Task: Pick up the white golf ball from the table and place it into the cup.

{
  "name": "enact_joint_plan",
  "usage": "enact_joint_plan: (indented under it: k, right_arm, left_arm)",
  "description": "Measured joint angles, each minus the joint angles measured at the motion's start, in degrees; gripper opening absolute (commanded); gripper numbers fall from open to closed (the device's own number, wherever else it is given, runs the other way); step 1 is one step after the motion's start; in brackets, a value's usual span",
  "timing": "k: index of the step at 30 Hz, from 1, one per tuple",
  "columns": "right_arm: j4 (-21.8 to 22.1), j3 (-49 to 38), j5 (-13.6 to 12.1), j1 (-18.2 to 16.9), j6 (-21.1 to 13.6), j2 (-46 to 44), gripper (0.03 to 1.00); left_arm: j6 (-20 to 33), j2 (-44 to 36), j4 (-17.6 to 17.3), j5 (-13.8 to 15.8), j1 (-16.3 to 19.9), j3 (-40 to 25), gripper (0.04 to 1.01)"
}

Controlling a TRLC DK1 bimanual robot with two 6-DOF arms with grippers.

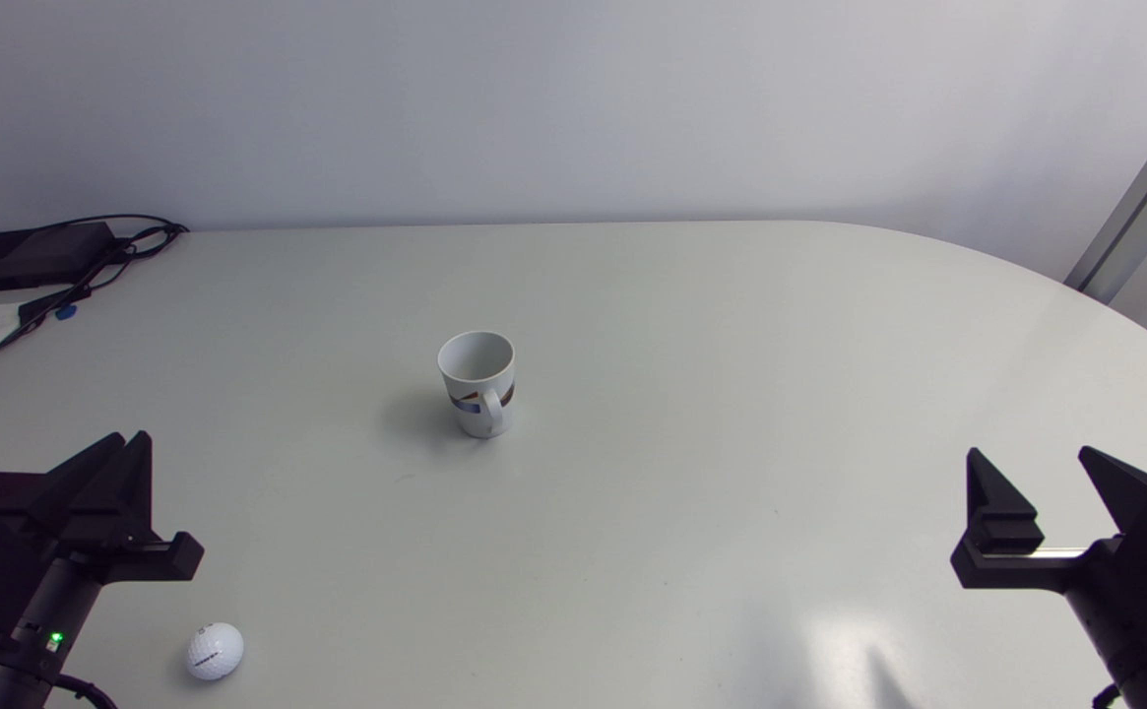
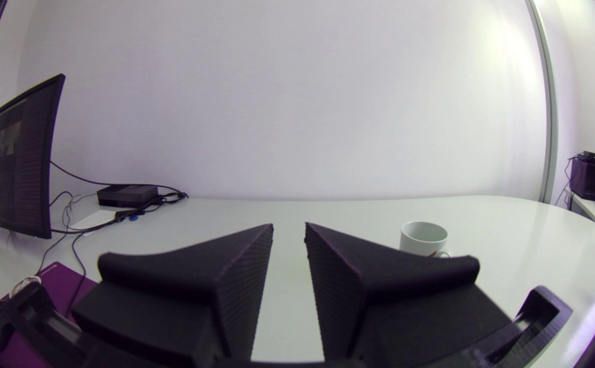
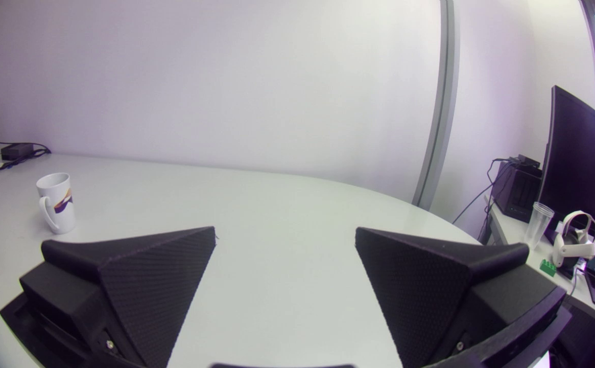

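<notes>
2 claws well above the desk [image 1: 681, 325], ball loose, cup upright.
Golf ball [image 1: 215, 651] lies on the desk just beside my left arm, well apart from the cup [image 1: 477, 384] at mid-desk. Left claw [image 1: 133, 438] only narrowly spread, bare desk showing through the slit. Right claw [image 1: 1026, 455] spread wide.

Pale rounded table [image 1: 731, 345], plain white wall [image 1: 573, 98] behind, black box [image 1: 31, 254] and cables [image 1: 135, 241] at far-left corner
</notes>
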Motion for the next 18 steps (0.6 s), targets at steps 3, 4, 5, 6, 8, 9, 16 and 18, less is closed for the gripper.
enact_joint_plan:
  k: [3,4,5,6,8,9,16,18]
  right_arm:
    - [-0.2,0.0,0.0,0.0,0.0,0.0,0.964]
    - [-0.2,0.0,0.0,0.0,0.0,0.0,0.964]
    - [-0.2,0.0,0.0,0.0,0.0,0.0,0.964]
    - [-0.2,0.0,0.0,0.0,0.0,0.0,0.964]
    - [-0.2,0.0,0.0,0.0,0.0,0.0,0.964]
    - [-0.2,0.0,0.0,0.0,0.0,0.0,0.964]
    - [-0.2,0.0,0.0,0.0,0.0,0.0,0.964]
    - [-0.2,0.0,0.0,0.0,0.0,0.0,0.964]
  left_arm:
    - [0.1,0.0,0.0,0.0,-1.2,0.0,0.989]
    - [0.2,0.0,-0.1,0.0,-1.5,0.0,0.989]
    - [0.2,0.0,-0.5,0.0,-1.6,0.0,0.989]
    - [0.2,0.0,-1.3,0.2,-1.8,0.4,0.989]
    - [0.2,0.0,-4.6,0.2,-2.2,1.8,0.990]
    - [0.2,0.0,-5.9,0.2,-2.3,2.5,0.990]
    - [0.2,0.0,-12.8,0.2,-2.4,10.5,0.990]
    - [0.2,0.0,-14.2,0.2,-2.4,13.0,0.989]
